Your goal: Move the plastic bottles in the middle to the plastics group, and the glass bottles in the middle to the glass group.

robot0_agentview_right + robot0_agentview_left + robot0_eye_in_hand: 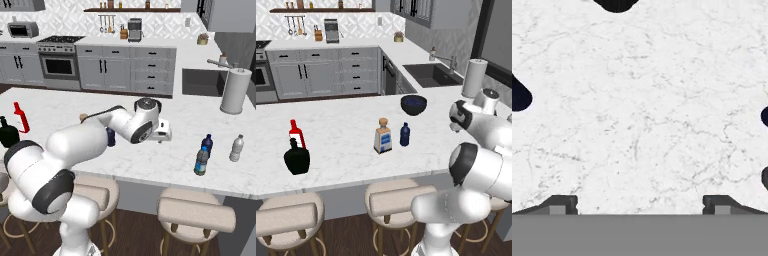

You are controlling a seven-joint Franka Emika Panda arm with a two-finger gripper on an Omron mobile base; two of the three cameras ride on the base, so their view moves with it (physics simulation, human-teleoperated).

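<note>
While jaws stand spread over bare marble counter (642,125), cork-stoppered bottle (383,136) sits just beside dark blue bottle (404,135).

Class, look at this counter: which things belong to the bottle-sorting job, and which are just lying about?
Belong: flat clear cork-stoppered bottle; small dark blue bottle beside it; slim red bottle; squat black bottle; greyish blue-banded bottle; second dark blue bottle; pale whitish bottle.
Lying about: dark blue bowl; white paper towel roll.

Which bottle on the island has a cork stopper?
The flat clear bottle with the tan cork and blue-and-white label, mid-counter. The small dark blue bottle beside it is shorter, solid-coloured and corkless.
</note>
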